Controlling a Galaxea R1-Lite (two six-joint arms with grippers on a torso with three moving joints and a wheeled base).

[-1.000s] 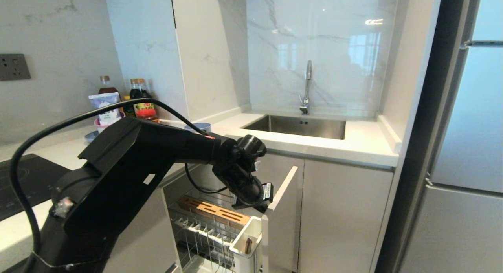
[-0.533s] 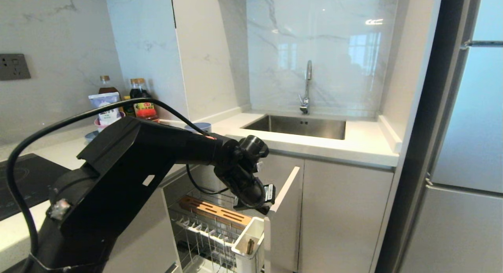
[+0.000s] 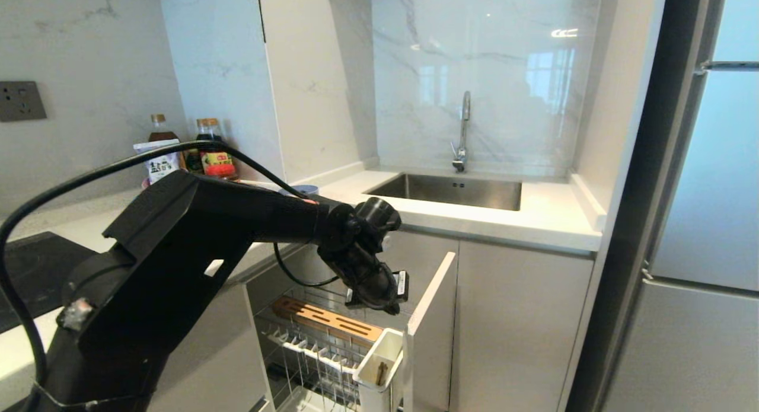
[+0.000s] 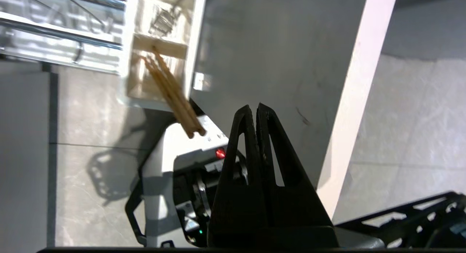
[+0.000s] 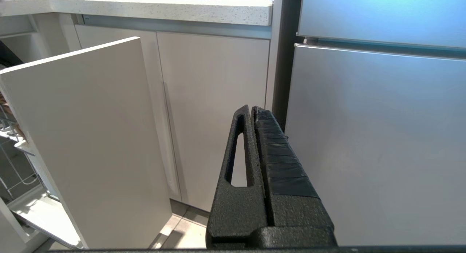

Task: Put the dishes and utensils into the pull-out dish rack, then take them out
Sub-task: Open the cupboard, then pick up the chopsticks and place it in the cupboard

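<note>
One change | pull-out dish rack (image 3: 332,347) slid farther out | left gripper (image 4: 253,111) fingers pressed together

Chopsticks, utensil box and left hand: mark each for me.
chopsticks (image 4: 171,93), left wrist view, mid-shaft.
utensil box (image 3: 391,339), head view, white rim.
left hand (image 4: 253,109), left wrist view, closed fingertips.

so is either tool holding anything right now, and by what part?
Nothing is held. The left tool is shut and empty above the pull-out dish rack; the chopsticks stand in its utensil box. The right tool is shut and empty too.
</note>
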